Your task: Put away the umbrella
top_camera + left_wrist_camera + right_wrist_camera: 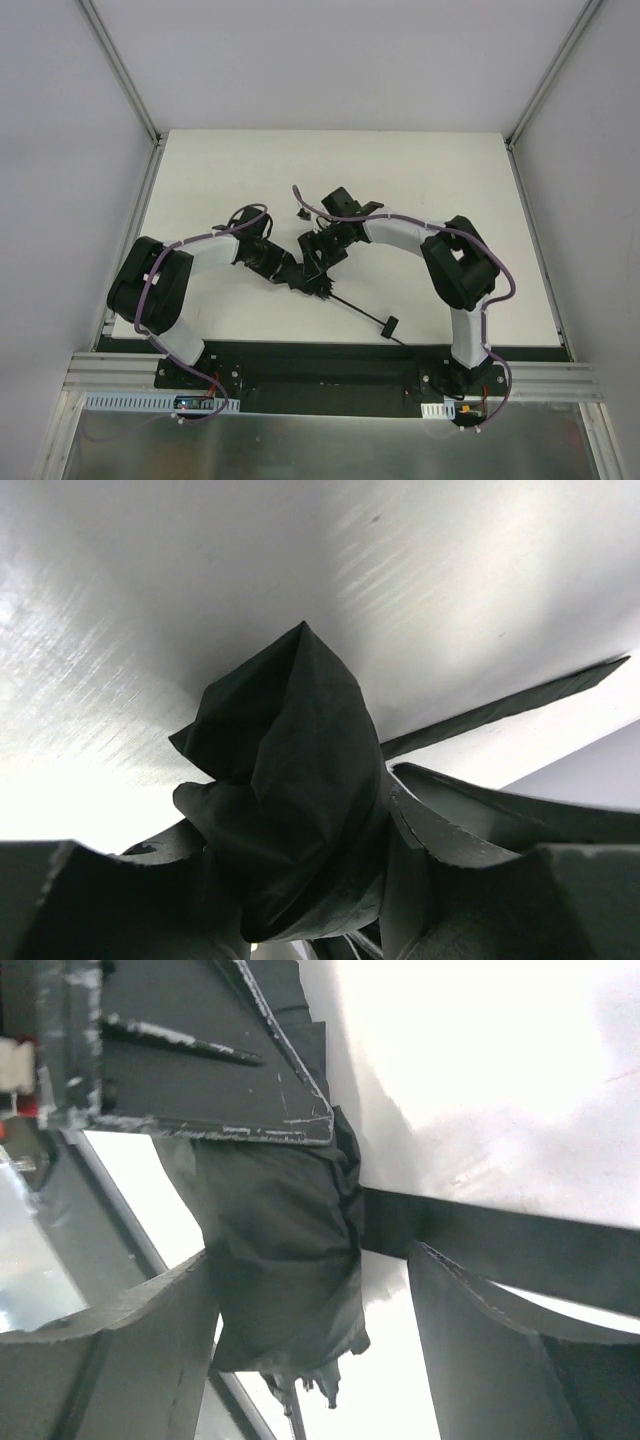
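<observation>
The umbrella lies at the table's middle, its black fabric bundled (316, 262) between both grippers. Its thin shaft (355, 308) runs toward the near right and ends at the small knob handle (389, 325). My left gripper (298, 272) comes in from the left. In the left wrist view its jaws (300, 820) press on the crumpled fabric (290, 750) from both sides. My right gripper (326, 248) reaches in from the right. In the right wrist view it (310, 1260) stands open: the fabric (280, 1230) rests against one finger (150, 1340), with a gap to the other finger (480, 1350).
The white table (450, 180) is walled by grey panels left, right and behind. The left gripper's body (200, 1050) fills the top left of the right wrist view. The black base rail (320, 360) runs along the near edge.
</observation>
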